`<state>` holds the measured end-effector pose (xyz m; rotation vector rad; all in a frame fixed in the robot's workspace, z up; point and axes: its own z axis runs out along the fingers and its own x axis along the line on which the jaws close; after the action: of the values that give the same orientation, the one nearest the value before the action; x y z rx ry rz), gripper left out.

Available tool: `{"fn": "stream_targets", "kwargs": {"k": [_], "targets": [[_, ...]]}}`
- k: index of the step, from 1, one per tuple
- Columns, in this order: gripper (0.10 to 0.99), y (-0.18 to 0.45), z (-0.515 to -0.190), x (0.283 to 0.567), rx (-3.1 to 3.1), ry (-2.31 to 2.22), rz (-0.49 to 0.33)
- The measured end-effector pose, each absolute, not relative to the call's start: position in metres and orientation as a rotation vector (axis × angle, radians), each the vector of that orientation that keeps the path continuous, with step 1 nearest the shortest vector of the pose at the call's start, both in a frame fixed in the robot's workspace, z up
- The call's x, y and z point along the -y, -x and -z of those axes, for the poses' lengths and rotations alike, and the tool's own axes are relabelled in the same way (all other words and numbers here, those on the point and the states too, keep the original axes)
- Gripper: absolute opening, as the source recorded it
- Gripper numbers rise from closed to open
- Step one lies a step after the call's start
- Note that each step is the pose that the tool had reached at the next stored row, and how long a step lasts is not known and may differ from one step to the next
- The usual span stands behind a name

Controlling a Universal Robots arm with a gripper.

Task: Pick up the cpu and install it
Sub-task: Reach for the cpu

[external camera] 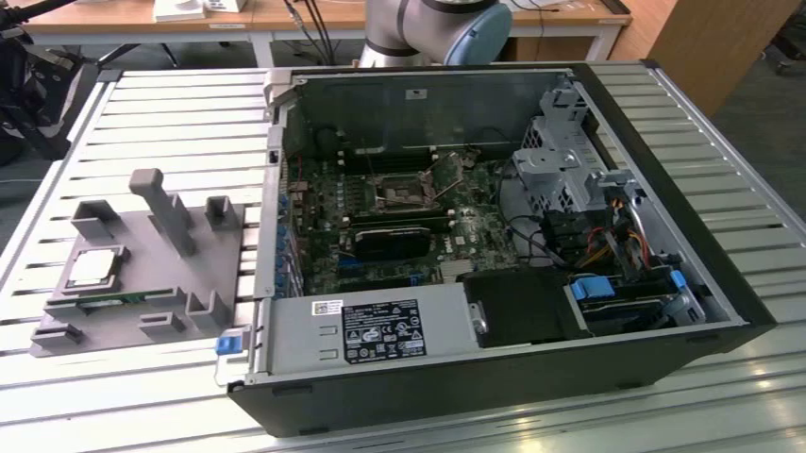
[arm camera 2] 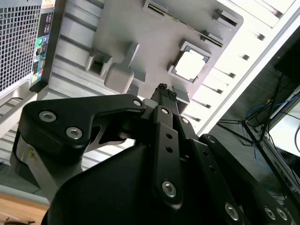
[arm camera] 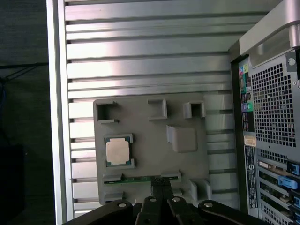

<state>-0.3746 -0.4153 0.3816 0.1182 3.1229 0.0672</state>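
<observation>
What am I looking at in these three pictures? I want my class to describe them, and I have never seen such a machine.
This is one robot arm with a gripper, working at a slatted metal table. The exterior view comes from a camera off the arm. The two wrist views come from cameras riding on the arm near the gripper, looking past its black fingers.

On the table lies an open computer case, with its circuit board showing. Beside it is a grey holder tray. The cpu, a small silvery square chip, sits in a pocket of that tray.

The gripper is shut and holds nothing. It hangs above the table with the tray below it, apart from the cpu.
</observation>
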Motion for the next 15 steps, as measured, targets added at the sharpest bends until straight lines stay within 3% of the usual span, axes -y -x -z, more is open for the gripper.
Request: {"fn": "stream_targets", "kwargs": {"k": [15], "targets": [[0.106,0.396,-0.375,0.415,-3.127,-0.118,-0.067]]}}
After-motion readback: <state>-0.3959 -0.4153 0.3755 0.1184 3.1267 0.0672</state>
